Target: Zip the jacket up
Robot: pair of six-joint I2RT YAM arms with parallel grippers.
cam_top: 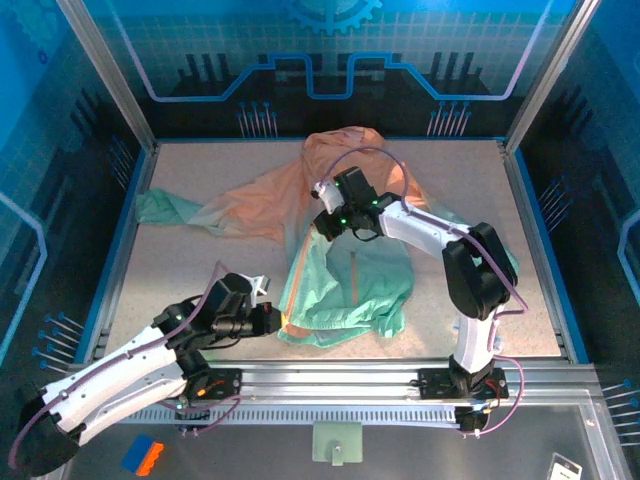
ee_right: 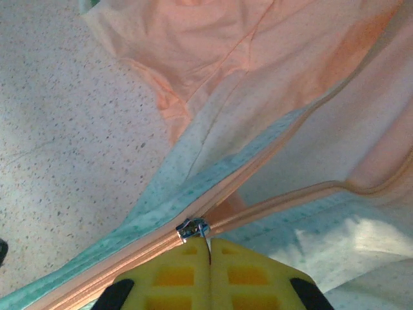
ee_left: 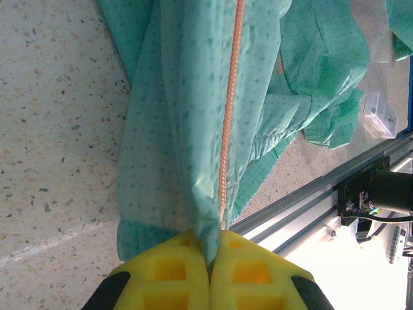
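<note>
Jacket [cam_top: 345, 285] crumpled, peach-to-mint; left jaws tight on hem [ee_left: 205, 236], right jaws on zipper pull [ee_right: 193, 228]

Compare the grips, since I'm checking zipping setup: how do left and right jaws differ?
Left jaws clamp the jacket's mint-green bottom hem; right jaws clamp at the zipper slider. Zipper teeth by the left are joined; beyond the right they part. Both are shut.

Pale speckled tabletop [cam_top: 190, 265], enclosed by blue-lit walls [cam_top: 320, 50] (circuit lines and a gear printed on them), slanted aluminium posts [cam_top: 100, 70] at the corners, a metal rail [cam_top: 330, 385] along the near edge.
</note>
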